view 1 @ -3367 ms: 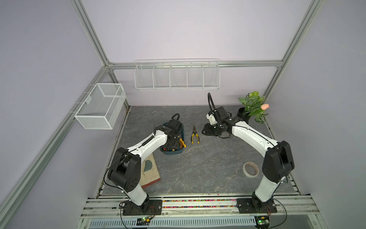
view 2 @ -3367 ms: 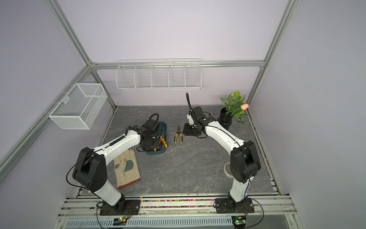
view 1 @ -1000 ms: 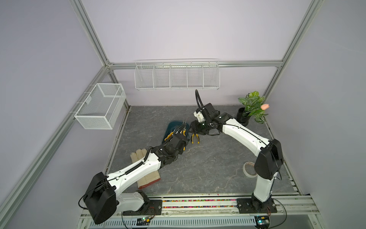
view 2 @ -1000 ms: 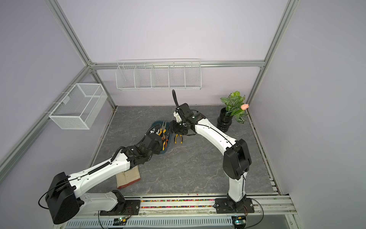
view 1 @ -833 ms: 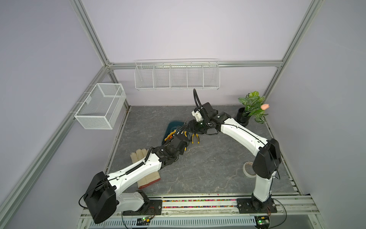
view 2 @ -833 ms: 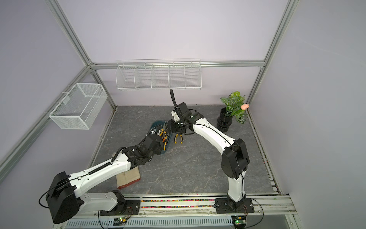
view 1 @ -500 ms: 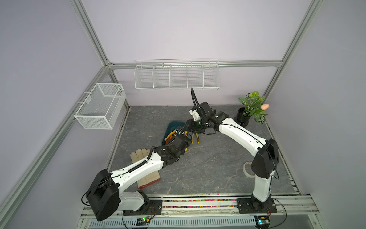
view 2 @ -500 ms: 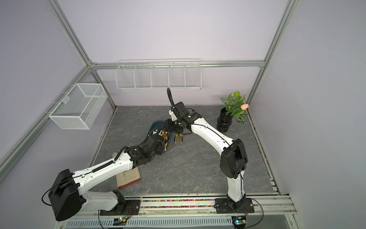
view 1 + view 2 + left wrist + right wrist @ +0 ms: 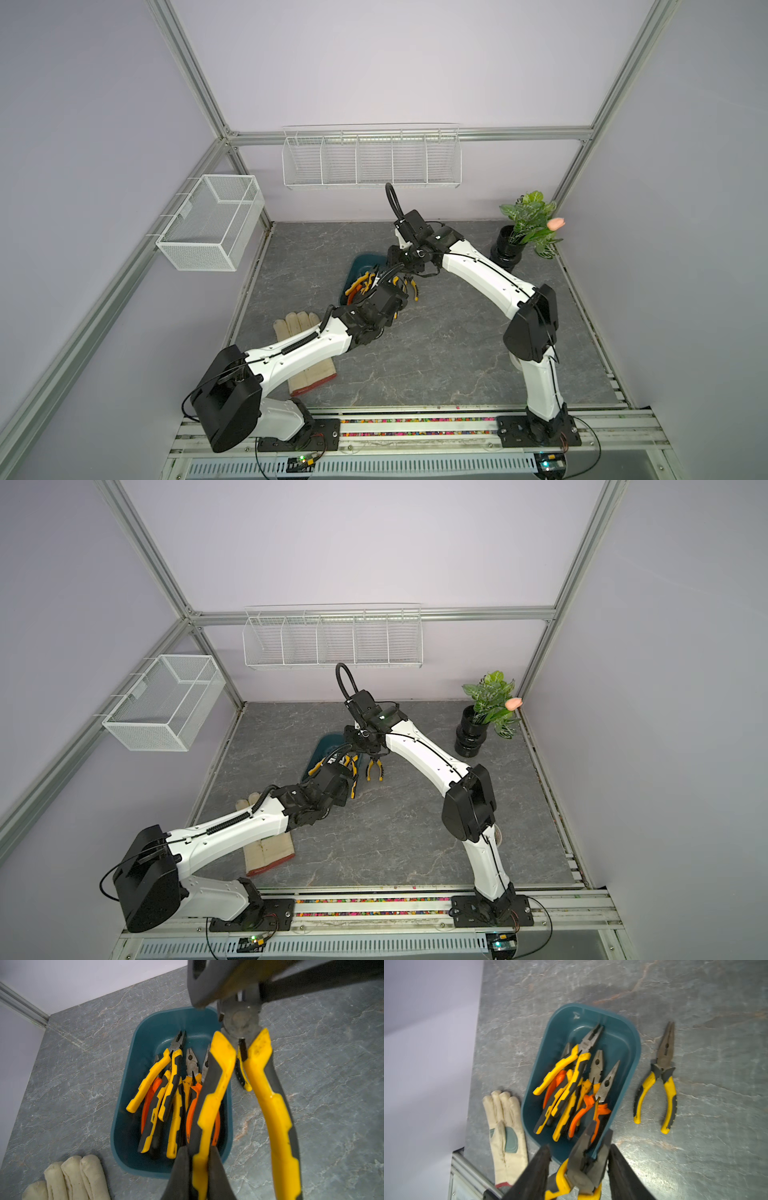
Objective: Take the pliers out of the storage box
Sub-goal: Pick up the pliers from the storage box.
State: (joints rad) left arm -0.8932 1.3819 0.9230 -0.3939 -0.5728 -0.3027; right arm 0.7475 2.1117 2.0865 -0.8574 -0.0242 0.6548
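Grey marble-look table (image 9: 436,353), lilac walls, metal frame around it. The storage box (image 9: 618,1028), teal, sits on the table toward the back. A pile of pliers (image 9: 571,1084) lies in it, yellow and orange handles crossed over each other, noses toward the box's end nearest the back wall. I can't get a clean count of the pile.

One pair is out: the loose pliers (image 9: 662,1076), yellow-black, long nose. They lie flat on the table just beside the box, not touching it, roughly parallel to its long side.

Another pair, the held pliers (image 9: 270,1095), yellow-black, is up in the air over the box's edge, handles splayed. My left gripper (image 9: 198,1157) is pressed together on one yellow handle of the held pliers, near its end. My right gripper (image 9: 580,1153) has its fingers (image 9: 537,1176) spread on either side of the held pliers' metal head. I see a gap on one side; on the other side I can't tell if it touches. Both arms meet right over the box in both top views.

A work glove (image 9: 504,1122), off-white, lies flat near the box on the side opposite the loose pliers, not touching it. The plant pot (image 9: 507,253) stands well apart from the box, past the loose-pliers side. A wire rack (image 9: 372,166) hangs on the back wall above the box. A wire basket (image 9: 208,232) hangs on the side wall, on the box's glove side.
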